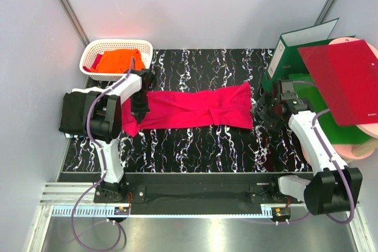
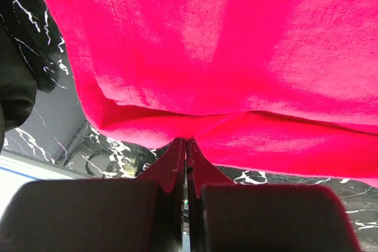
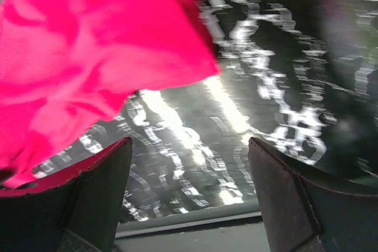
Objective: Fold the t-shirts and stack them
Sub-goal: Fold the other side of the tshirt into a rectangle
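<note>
I find the left gripper (image 2: pixel 186 144) clamped tight on the left end of the crimson-pink t-shirt (image 1: pixel 195 108), which lies stretched across the middle of the marbled table (image 1: pixel 195 151). The right gripper (image 3: pixel 189 157) stands at the shirt's right end, jaws apart, nothing between them. The black t-shirt (image 1: pixel 72 113) lies at the left edge. The orange t-shirt (image 1: pixel 118 60) sits in the white basket (image 1: pixel 118 42) behind.
</note>
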`<state>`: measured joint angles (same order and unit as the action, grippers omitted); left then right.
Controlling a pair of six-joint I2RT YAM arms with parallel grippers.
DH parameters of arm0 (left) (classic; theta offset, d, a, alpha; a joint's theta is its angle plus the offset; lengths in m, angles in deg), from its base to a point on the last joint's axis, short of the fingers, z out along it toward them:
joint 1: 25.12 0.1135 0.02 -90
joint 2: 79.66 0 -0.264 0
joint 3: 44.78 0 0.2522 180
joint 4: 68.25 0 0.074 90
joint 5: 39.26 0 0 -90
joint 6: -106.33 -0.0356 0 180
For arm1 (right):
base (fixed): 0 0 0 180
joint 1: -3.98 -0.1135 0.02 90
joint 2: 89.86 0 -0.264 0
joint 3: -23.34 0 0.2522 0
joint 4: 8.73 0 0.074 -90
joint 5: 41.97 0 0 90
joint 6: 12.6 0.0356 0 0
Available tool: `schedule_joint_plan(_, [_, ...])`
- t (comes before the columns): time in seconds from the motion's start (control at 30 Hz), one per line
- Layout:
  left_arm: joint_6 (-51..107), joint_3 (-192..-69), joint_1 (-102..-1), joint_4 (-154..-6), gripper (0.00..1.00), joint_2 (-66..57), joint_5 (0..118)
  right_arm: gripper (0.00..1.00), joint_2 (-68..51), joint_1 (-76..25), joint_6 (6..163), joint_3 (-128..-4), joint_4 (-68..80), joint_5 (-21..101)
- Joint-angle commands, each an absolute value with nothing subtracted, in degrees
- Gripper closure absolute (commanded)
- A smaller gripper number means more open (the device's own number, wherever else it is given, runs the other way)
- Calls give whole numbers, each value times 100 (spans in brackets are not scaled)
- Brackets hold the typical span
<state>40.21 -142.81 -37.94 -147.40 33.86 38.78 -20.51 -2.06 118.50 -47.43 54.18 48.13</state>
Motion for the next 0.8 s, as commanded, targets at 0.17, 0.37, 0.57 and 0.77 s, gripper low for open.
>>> schedule_joint_plan(0.17, [3725,-14256,-3769,-14644,100,3241,3782,13,-542,-559,11362,-4920,4775,4011])
schedule_joint_plan(0.37, [3786,-14282,-3769,-14617,100,3311,3879,13,233,-1613,10536,-5982,5346,5194])
schedule_joint_plan(0.57, [3822,-14203,-3769,-14600,100,3311,3861,16,926,-2359,10158,-7134,5662,5917])
schedule_joint_plan(0.77, [3813,-14133,-3769,-14591,100,3311,3835,16,1639,-2976,9841,-7672,5838,6410])
